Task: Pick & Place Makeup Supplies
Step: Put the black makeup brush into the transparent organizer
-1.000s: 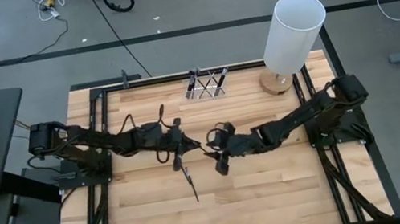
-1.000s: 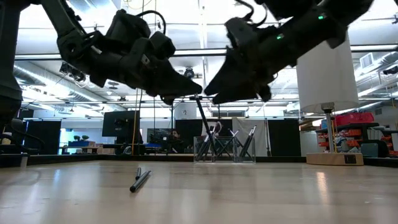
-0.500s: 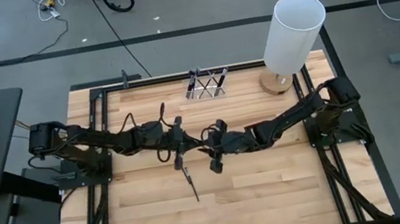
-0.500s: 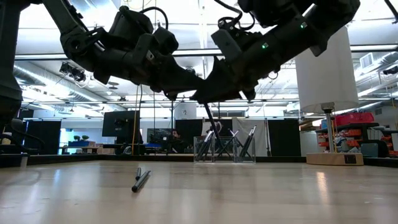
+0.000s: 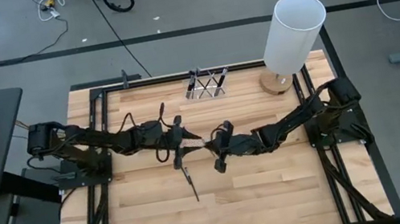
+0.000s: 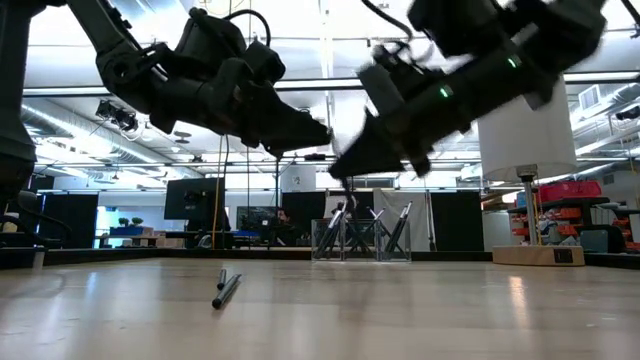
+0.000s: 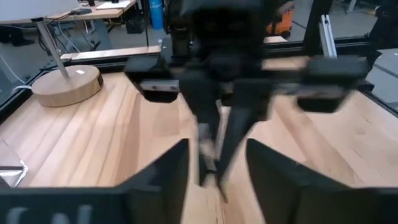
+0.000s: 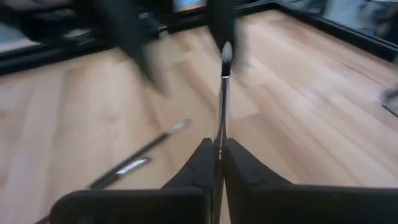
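My right gripper (image 8: pixel 217 152) hangs above the table's middle (image 5: pixel 213 152), shut on a thin dark makeup brush (image 8: pixel 222 99) with a silvery ferrule. My left gripper (image 7: pixel 217 155) faces it from the table's left (image 5: pixel 191 140), open, with its fingers on either side of the right gripper's tip and nothing between them. Two more dark makeup sticks (image 5: pixel 189 180) lie flat on the wood just nearer than the grippers (image 6: pixel 226 289). A small clear holder (image 5: pixel 207 84) with several sticks leaning in it stands at the far edge. My right gripper pinches the brush's handle (image 8: pixel 219 138) between its two fingertips. The brush runs on ahead of the fingers, roughly in line with them, with its ferrule and bristle end (image 8: pixel 227 55) farthest out. It is lifted clear of the table.
A tall white cylinder on a round wooden base (image 5: pixel 292 31) stands at the far right corner. Bare wood lies on the near half of the table (image 5: pixel 279 196). Dark frame rails (image 5: pixel 97 129) run along the table's edges.
The brush has passed from my left gripper to my right. My right gripper came in toward the left one, shut on the brush, then sank and drew back a little toward the table's right with it. My left gripper has let go and stayed in place.
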Motion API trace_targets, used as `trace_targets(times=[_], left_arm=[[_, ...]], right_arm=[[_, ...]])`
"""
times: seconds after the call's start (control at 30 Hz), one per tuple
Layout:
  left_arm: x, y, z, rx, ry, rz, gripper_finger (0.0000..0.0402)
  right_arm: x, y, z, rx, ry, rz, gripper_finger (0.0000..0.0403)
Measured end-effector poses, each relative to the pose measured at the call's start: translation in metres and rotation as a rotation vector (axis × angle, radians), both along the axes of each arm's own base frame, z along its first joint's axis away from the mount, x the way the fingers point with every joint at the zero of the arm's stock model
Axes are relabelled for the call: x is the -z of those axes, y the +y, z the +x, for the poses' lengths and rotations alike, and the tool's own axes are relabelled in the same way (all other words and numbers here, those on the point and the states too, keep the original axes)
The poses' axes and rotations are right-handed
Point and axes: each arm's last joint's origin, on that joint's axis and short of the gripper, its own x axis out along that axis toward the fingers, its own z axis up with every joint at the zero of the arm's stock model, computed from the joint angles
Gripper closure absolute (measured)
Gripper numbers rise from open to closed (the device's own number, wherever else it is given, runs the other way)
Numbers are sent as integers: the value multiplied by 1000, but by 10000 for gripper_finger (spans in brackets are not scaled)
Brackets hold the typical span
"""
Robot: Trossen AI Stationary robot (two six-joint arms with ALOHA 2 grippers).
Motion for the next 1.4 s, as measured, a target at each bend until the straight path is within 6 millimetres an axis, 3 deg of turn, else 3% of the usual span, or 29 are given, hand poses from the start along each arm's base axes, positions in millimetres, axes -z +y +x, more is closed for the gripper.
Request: trace_targets(times=[0.13, 0.27, 0.5, 0.7, 0.83, 1.0, 1.23, 1.4], left_arm=[[-7, 0, -6, -6, 18, -23, 181], [-8, -1, -9, -23, 32, -63, 156], [18, -15, -27, -159, 25, -70, 174], [31, -27, -52, -149, -91, -108, 195], [35, -30, -60, -136, -111, -132, 204], [35, -32, -61, -127, -120, -129, 207], [33, -31, -61, -123, -138, -111, 207], [33, -32, -61, -123, -135, -111, 207]], right_arm=[[14, -12, -18, 124, -137, 19, 392], [10, -33, -27, 224, -306, 7, 392], [-18, -98, -15, 392, -416, -132, 392], [-42, -164, -7, 554, -379, -225, 392], [-45, -197, -12, 615, -360, -192, 392], [-23, -218, -12, 632, -388, -77, 392], [21, -221, -3, 635, -382, 37, 392], [33, -225, 9, 578, -391, 90, 386]])
